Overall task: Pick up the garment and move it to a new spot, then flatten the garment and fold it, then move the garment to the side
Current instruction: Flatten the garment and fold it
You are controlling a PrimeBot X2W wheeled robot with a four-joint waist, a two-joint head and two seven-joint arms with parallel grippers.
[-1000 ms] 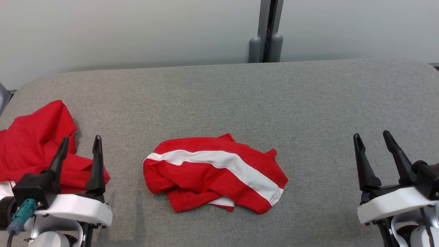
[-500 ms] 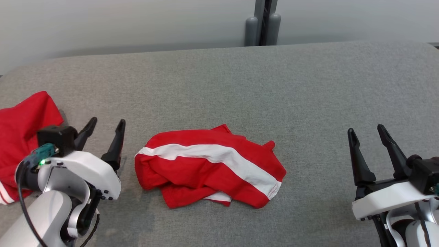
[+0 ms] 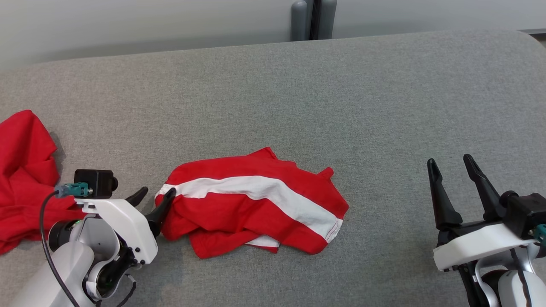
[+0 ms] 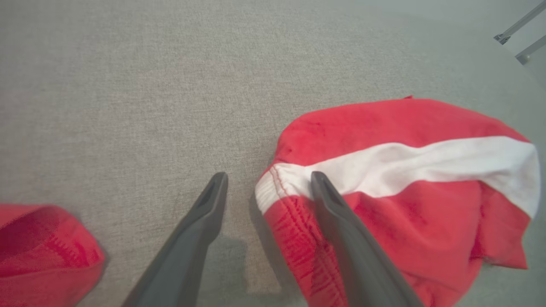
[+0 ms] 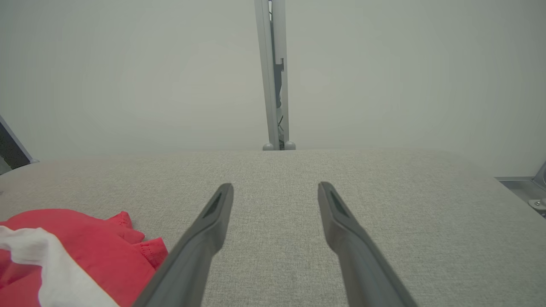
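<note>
Red fabric of a second piece (image 3: 21, 170) lies bunched out to the left of your left gripper (image 3: 157, 192), well apart from it; leave it alone. That gripper is spread wide and grips nothing. Its left finger (image 4: 200, 221) is over bare grey padding (image 3: 384, 106). Its right finger (image 4: 341, 221) lies over the garment (image 3: 256, 209), at the hem where the white stripe (image 4: 405, 162) ends, so the hem edge sits between the two. I cannot quite tell from the wrist view whether the tips touch the surface.

Go down until the outer finger meets the padding beside the edge. Then close on the stitched hem rather than the loose folds ahead of it, since the hem is likely firmer and less prone to slip. Take few layers if you can. The crumpled heap stretching right of the fingers will probably unfurl better when lifted.

Your right gripper (image 3: 449, 159), far off to the garment's right, is likewise wide apart and empty, aimed over bare padding. Keep it ready for flattening.
</note>
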